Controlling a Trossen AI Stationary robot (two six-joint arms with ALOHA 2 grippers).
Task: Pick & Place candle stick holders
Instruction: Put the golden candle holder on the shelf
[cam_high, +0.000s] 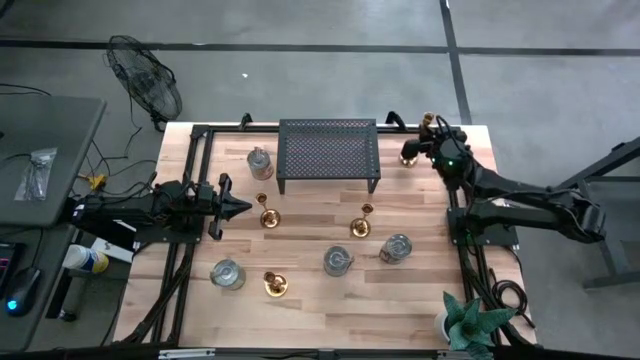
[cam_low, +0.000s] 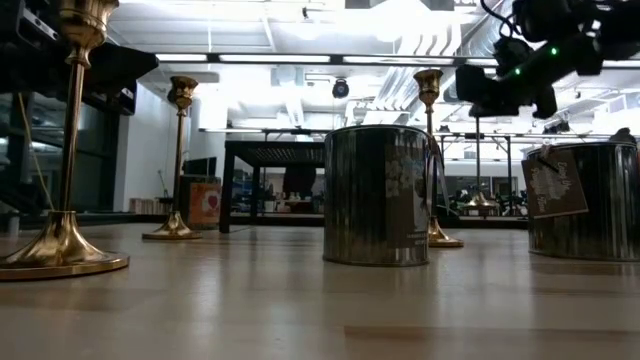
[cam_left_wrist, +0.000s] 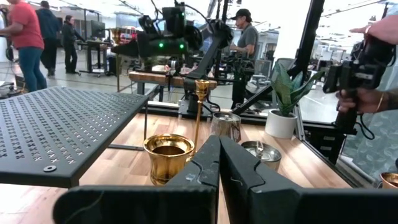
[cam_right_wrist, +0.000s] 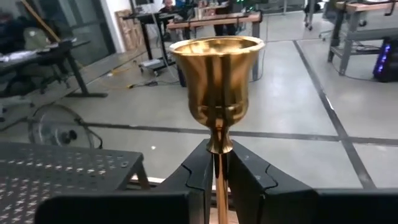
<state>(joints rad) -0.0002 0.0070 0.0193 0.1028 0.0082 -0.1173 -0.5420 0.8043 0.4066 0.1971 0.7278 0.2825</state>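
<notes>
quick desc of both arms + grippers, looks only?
Both arms are dark, matte, jointed segments. The right arm shows a green light near its wrist; black cables trail beside its base. Left gripper and right gripper have black, angular, tapered fingers.

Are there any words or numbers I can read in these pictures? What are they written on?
No text can be read anywhere.
Tag hanging on the silvery cup at the right of the low view: pale print, too blurred to read.
Label on the middle silvery cup: pale marks, too blurred to read.
Orange box in the room behind: a white sign, not readable.
The brass candlestick in the right gripper bears no writing.
</notes>
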